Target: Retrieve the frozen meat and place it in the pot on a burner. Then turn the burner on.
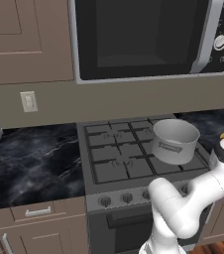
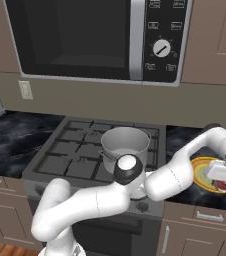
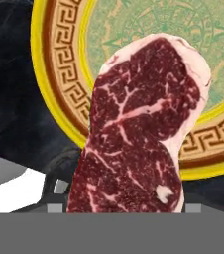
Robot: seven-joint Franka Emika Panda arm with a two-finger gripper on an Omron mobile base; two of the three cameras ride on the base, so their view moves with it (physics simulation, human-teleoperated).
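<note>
Pot (image 1: 175,141): brushed grey metal, satin sheen, smooth wall, paler inside. Stove (image 1: 115,191): grey steel, matt front; grates (image 1: 119,149) black cast iron, dull and slightly coarse. Knobs (image 1: 127,198) dark with a metallic look. Counter (image 1: 34,158): black stone veined white, polished, faintly reflective. Cabinets (image 1: 27,39): brown wood-look panels, matt; drawer pull (image 1: 37,212) bright metal. Microwave (image 2: 90,37): dark glossy door glass, silver metal-look trim (dial at 2 o'clock pale and smooth). Dish (image 3: 59,84): glazed yellow rim, printed key-pattern band, green centre, smooth. Meat (image 3: 139,129): deep red, marbled white, pale fat edge, moist-looking surface. Arm (image 2: 100,200): glossy white shell, dark joints.
</note>
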